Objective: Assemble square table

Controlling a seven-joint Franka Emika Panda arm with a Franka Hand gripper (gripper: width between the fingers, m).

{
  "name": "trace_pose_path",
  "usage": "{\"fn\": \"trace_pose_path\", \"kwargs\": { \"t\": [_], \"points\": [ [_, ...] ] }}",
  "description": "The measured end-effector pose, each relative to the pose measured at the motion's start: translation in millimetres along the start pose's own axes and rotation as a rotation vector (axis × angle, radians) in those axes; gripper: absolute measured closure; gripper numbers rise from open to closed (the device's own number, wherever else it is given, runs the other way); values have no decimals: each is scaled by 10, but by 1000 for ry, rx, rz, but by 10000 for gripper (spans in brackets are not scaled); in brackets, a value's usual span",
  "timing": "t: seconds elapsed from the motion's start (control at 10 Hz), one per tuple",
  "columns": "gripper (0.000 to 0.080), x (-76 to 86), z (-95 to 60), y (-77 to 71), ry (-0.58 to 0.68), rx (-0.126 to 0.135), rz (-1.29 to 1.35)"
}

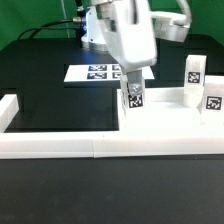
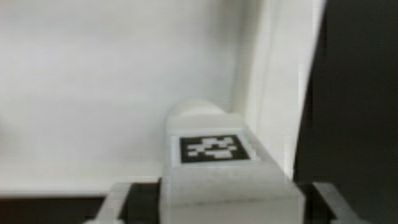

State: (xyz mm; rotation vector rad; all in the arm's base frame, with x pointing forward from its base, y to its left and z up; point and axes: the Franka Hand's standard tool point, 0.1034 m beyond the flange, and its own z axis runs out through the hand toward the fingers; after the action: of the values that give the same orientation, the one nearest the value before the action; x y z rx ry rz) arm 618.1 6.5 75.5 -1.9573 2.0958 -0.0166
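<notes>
Between the gripper (image 2: 217,196) fingers, an upright white tagged leg block (image 1: 133,97).

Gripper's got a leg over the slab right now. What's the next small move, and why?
Probably ease the leg straight down, keeping the gripper shut. The exterior view shows it upright in the gripper over the square tabletop, and the wrist view shows its tagged end close above the white surface near an edge. Contact itself can't be confirmed, so go slowly.
</notes>
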Motion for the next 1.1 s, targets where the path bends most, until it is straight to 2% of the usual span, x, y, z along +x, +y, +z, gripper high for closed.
{"fn": "trace_pose_path", "kwargs": {
  "t": [0.3,0.4,0.5,0.6,0.7,0.9,1.0,1.1],
  "points": [
    [494,-19,16,6,1,-3,78],
    [317,-45,19,28,-6,-34,-27],
    [188,-103,-9,33,-30,-109,-219],
    [161,-86,-8,-6,-70,-132,-478],
    [161,-85,22,27,-111,-166,-603],
    [152,-65,24,6,-114,-154,-737],
    [151,-43,20,16,-119,-161,-833],
    [151,21,-17,74,-134,-254,-1049]
  ]
}}
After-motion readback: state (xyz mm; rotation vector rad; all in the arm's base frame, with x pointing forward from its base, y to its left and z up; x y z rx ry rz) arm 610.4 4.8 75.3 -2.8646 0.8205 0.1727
